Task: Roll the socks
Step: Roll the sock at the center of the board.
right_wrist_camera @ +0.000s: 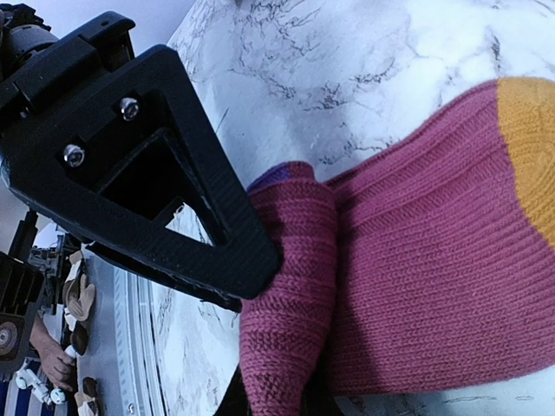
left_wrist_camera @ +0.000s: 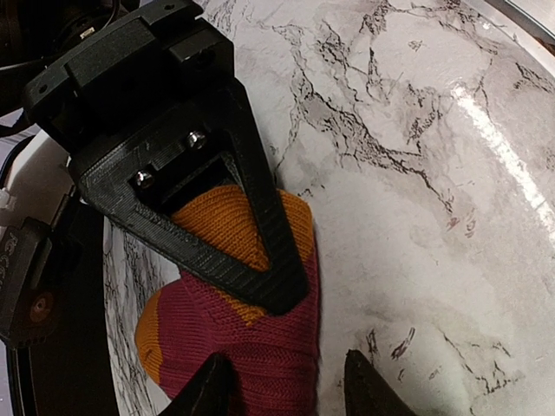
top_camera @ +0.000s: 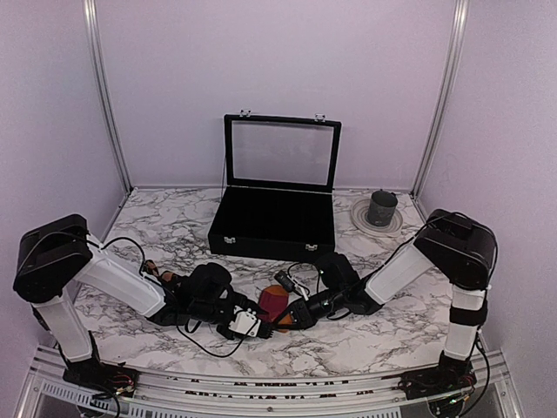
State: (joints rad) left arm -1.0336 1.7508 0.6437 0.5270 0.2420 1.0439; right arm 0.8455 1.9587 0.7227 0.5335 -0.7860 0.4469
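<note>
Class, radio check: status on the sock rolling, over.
Left gripper open beside magenta sock. Right gripper pinching a fold of it. Sock partly folded, not rolled. Black case behind, not in the way.

A black case [top_camera: 271,233] stands open at the rear centre of the marble tabletop [top_camera: 174,222], its glazed lid [top_camera: 281,153] upright. Right of the case, near the back corner, a dark cup [top_camera: 381,208] stands upright on a round plate [top_camera: 359,218]. Lavender walls [top_camera: 174,78] enclose the tabletop.
</note>
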